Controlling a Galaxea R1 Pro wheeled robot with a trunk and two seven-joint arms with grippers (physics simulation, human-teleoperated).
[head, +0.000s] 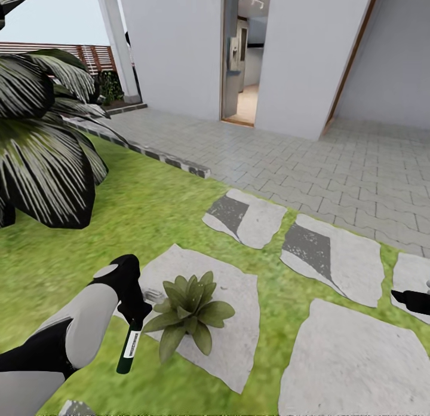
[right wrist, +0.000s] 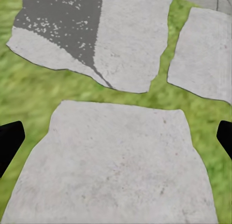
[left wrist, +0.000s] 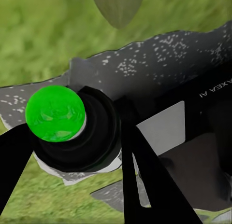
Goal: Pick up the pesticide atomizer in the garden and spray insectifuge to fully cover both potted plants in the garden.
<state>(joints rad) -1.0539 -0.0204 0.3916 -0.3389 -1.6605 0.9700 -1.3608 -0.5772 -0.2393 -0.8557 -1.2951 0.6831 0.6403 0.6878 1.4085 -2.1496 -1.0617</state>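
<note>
My left gripper (head: 136, 319) is shut on the pesticide atomizer (head: 129, 347), a slim dark-green bottle with a white label that hangs base-down over the grass. In the left wrist view the bottle's round green cap (left wrist: 54, 113) faces the camera between the black fingers (left wrist: 145, 180). One potted plant (head: 190, 311), a low rosette of pointed leaves, sits on a grey stepping stone (head: 239, 338) just right of the bottle; a leaf tip (left wrist: 118, 7) shows near the gripper. The second potted plant is out of view. My right gripper (head: 412, 300) (right wrist: 116, 139) hovers open over another stone (right wrist: 116, 171).
A big striped-leaf plant (head: 42, 159) stands at the left on the lawn (head: 149, 213). Several stepping stones (head: 334, 254) lead to a paved terrace (head: 310, 153). Beyond are the white house wall with an open doorway (head: 245, 57) and a brown fence (head: 89, 54).
</note>
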